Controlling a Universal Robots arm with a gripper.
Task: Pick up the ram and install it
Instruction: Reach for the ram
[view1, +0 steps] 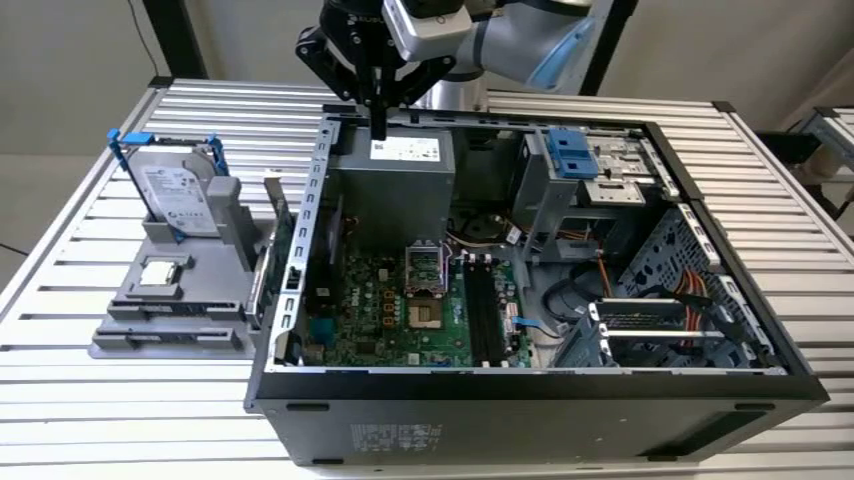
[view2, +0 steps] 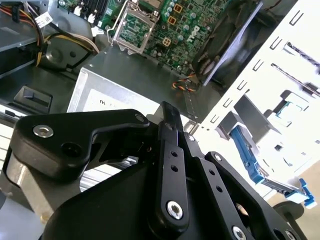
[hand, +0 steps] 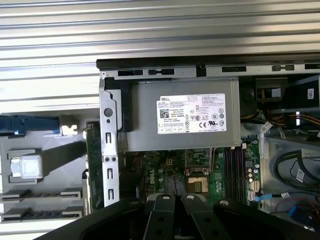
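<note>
The ram (hand: 93, 160) stands on edge in the gray fixture (view1: 167, 325), just beside the open computer case's (view1: 534, 410) outer wall; bare slatted tabletop (view1: 94, 420) surrounds both. The gripper (view1: 379, 128) hangs over the power supply (view1: 394, 195) near the case's far edge, well apart from the ram, fingers clenched on nothing

The silver-grey arm (view1: 527, 45) reaches in from the far side and bends toward the exterior view's left. Its wrist (view1: 424, 28) points the black gripper (view1: 379, 130) straight down. In the first wrist view the fingers (hand: 164, 212) stand drawn together, with nothing held between them.
</note>
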